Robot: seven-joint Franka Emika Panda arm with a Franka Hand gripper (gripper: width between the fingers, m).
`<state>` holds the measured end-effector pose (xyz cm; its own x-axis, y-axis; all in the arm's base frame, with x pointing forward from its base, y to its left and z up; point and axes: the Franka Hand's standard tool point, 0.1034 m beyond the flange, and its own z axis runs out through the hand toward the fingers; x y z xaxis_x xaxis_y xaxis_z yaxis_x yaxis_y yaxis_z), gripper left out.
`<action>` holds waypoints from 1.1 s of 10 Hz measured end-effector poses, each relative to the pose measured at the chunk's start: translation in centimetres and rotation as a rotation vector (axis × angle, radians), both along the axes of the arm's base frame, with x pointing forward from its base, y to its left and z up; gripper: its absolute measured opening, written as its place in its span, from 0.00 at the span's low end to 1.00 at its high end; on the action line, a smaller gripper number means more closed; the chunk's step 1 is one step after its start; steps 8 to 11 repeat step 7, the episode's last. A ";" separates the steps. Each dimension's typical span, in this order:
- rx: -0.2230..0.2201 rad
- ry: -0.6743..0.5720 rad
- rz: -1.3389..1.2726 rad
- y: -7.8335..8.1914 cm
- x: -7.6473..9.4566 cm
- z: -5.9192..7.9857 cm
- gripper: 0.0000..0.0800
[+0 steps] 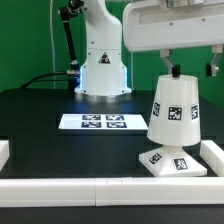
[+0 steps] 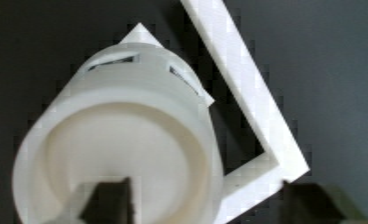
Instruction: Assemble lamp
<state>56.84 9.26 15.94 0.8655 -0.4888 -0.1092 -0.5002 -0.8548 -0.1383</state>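
The white cone shade (image 1: 176,110) stands upright on the low square base (image 1: 170,160) at the exterior view's right. The bulb is hidden. My gripper (image 1: 172,68) hangs right over the shade's narrow top. In the wrist view the shade (image 2: 128,130) fills the left half of the frame from above, with one corner of the base (image 2: 142,35) poking out beyond it. My gripper (image 2: 211,205) is open. One dark finger (image 2: 104,200) shows against the shade's top. The other finger (image 2: 318,205) stands outside the shade, apart from its wall.
A white rail (image 1: 100,185) borders the table's front, with a corner block (image 1: 213,155) next to the base; it also shows in the wrist view (image 2: 234,60). The marker board (image 1: 103,122) lies mid-table. The arm's white pedestal (image 1: 103,70) stands behind it.
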 end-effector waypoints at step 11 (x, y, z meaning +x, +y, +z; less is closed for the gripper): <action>-0.089 0.140 0.100 0.4 -0.6 3.0 0.87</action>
